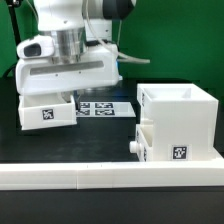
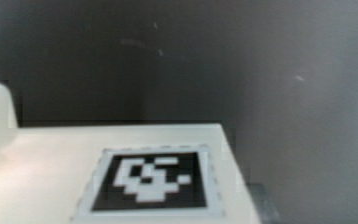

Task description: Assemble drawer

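The small shallow white plastic tray (image 1: 47, 110) with its black-and-white tag is seen held by the two-finger gripper (image 1: 62, 88), low at the exterior view's left. The step in hand is judged to be fetching this tray; it must next be carried to the tall white cube-like shell (image 1: 176, 123), which already shows a knobbed tray (image 1: 141, 144) in its front, and slid in level. The arm is posed near vertical, wrist pointing down, the tag (image 2: 153, 179) low in the wrist view.

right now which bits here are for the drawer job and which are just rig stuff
Job: shell; knobbed tray in the shell; second tray under the gripper.
Not the job: marker board; border wall; table.
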### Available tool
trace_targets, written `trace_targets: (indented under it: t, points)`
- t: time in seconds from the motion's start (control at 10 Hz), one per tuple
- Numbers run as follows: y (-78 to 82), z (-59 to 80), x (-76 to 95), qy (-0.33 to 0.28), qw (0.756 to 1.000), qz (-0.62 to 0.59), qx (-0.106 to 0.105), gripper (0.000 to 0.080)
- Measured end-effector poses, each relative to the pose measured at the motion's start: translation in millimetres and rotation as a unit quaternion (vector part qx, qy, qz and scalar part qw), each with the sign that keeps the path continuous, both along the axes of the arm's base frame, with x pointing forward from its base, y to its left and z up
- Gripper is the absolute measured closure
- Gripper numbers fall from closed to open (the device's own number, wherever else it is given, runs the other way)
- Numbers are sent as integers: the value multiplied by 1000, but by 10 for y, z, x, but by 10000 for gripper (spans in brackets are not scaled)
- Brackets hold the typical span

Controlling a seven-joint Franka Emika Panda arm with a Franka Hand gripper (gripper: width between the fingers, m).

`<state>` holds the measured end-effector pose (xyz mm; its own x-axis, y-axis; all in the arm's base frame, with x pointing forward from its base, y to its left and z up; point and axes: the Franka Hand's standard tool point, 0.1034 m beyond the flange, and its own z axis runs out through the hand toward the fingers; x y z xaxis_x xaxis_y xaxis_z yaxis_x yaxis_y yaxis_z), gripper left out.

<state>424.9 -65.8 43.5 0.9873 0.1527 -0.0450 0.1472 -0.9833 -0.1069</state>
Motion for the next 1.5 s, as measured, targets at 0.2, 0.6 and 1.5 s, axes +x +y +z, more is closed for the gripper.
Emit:
trace_targets:
  t: [0.2, 0.6, 1.5]
  points:
    - [7, 58, 134, 4, 1000, 27, 8, 757]
    - [0, 33, 141, -16, 980, 196, 12, 757]
    - [-49, 137, 423, -44, 793, 607, 5, 757]
